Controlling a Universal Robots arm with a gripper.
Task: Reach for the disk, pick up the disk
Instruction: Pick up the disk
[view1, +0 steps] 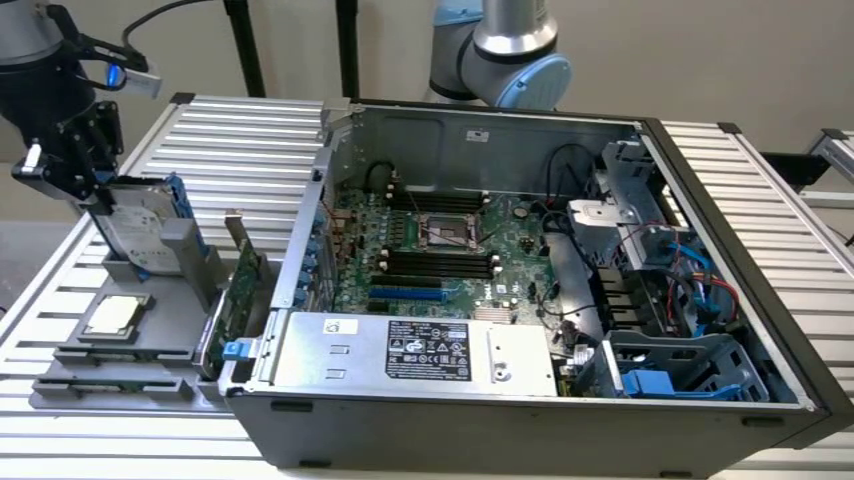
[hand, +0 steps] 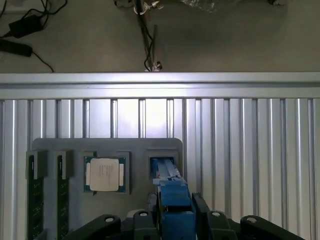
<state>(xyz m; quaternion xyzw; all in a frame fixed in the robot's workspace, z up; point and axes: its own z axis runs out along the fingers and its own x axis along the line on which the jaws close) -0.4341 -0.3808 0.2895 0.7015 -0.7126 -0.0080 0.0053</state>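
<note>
The disk (view1: 138, 228) stands on edge in a slot of the grey holder (view1: 167, 300) at the exterior view's left, silver face and white label showing, blue rails along its edges. My gripper (view1: 114, 195) comes down on its top edge from above. In the wrist view the disk's blue rail (hand: 174, 200) runs from the holder's slot up between my two black fingers (hand: 200, 207), which stand on both sides of it. The gripper (hand: 175, 207) is closing on the disk, whose lower end still sits in the slot.
A square silver CPU chip (view1: 114, 315) (hand: 105, 174) lies in the holder beside the disk. Two memory sticks (hand: 35, 200) stand in slots further along. A green circuit card (view1: 247, 290) stands between the holder and the open computer case (view1: 534, 250). The slatted aluminium table (hand: 250, 150) lies underneath.
</note>
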